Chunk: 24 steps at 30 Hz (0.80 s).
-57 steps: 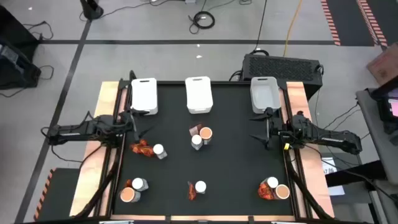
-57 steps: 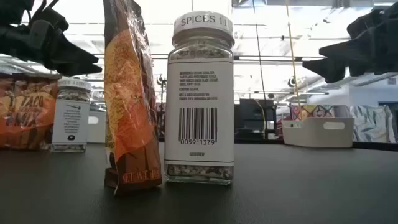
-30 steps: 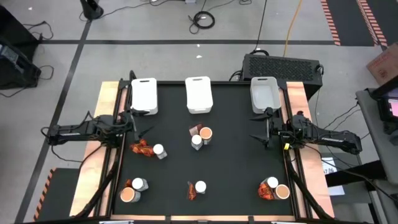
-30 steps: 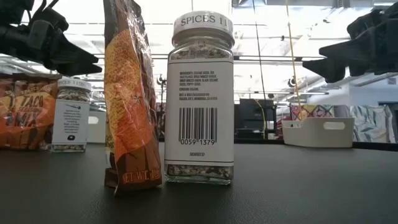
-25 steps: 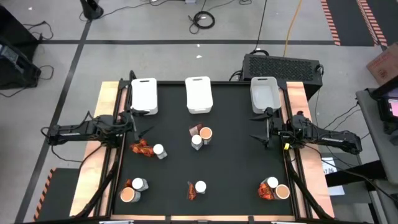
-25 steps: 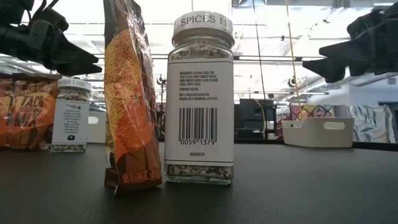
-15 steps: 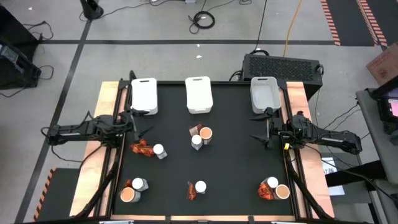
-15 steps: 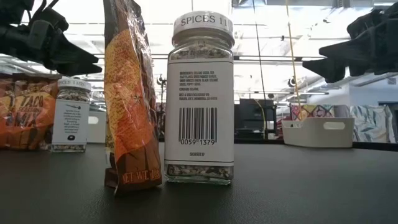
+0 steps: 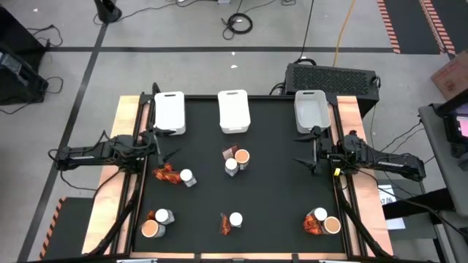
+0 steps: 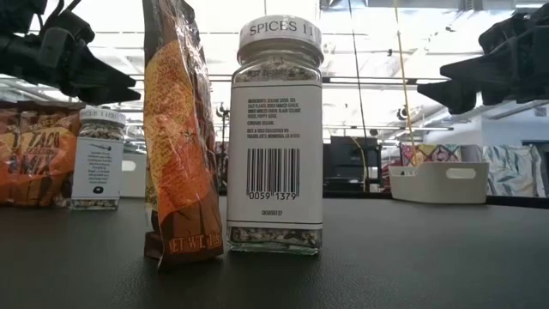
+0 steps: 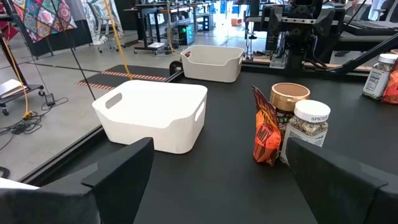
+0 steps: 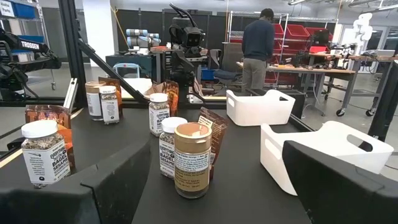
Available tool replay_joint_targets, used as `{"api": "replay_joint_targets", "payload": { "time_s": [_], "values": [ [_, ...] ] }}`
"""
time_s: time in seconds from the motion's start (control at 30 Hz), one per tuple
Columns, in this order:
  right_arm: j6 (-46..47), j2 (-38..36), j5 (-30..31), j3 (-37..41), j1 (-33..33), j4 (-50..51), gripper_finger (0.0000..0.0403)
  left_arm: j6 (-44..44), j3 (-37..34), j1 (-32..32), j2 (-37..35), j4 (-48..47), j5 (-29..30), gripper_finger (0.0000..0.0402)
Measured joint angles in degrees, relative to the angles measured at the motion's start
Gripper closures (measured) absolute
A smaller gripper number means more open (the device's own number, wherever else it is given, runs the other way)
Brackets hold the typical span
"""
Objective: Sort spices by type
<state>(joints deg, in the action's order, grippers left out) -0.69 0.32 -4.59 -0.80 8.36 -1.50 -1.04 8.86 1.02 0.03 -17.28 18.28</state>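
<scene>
Across the black table top (image 9: pixel 270 197) I see the spices in five small clusters, none of them in a bin. At the centre a short round tan-topped tub (image 9: pixel 242 157) stands just beside a little clear jar with a white lid (image 9: pixel 231 166) and a red-orange crinkly sachet (image 9: pixel 228 153). Toward the left edge a second crinkly sachet (image 9: pixel 167 174) lies beside another white-lidded jar (image 9: pixel 186 176). Along the near edge sit three more groups: a tub (image 9: pixel 151 229) with a jar (image 9: pixel 162 216) at the left, a sachet (image 9: pixel 225 223) touching a jar (image 9: pixel 235 219) in the middle, and a sachet (image 9: pixel 313 225), jar (image 9: pixel 319 215) and tub (image 9: pixel 331 225) at the right. Three white rectangular plastic bins (image 9: pixel 234 111) line the far edge.

My left gripper (image 9: pixel 167 156) hangs above the table near the left edge, fingers spread apart and holding nothing. My right gripper (image 9: pixel 302 162) hangs at the right edge, below the right-hand bin (image 9: pixel 310 110), its fingers likewise parted and empty.
</scene>
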Motion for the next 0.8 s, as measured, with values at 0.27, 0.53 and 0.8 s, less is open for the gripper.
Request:
{"api": "replay_joint_targets", "payload": {
  "time_s": [0.27, 0.53, 0.8],
  "values": [
    [0.0, 0.0, 0.01, 0.0, 0.0, 0.0, 0.0046, -0.02, 0.0, 0.0, -0.02, 0.0, 0.0, 0.0034],
    [0.0, 0.01, -0.01, 0.0, 0.0, -0.24, 0.0046, 0.02, 0.0, 0.0, 0.0, 0.06, 0.0, 0.0034],
    [-0.69, 0.02, -0.08, 0.06, 0.0, -7.64, 0.0046, -14.9, 0.02, -0.02, 0.0, 3.07, -3.56, 0.0034]
  ]
}}
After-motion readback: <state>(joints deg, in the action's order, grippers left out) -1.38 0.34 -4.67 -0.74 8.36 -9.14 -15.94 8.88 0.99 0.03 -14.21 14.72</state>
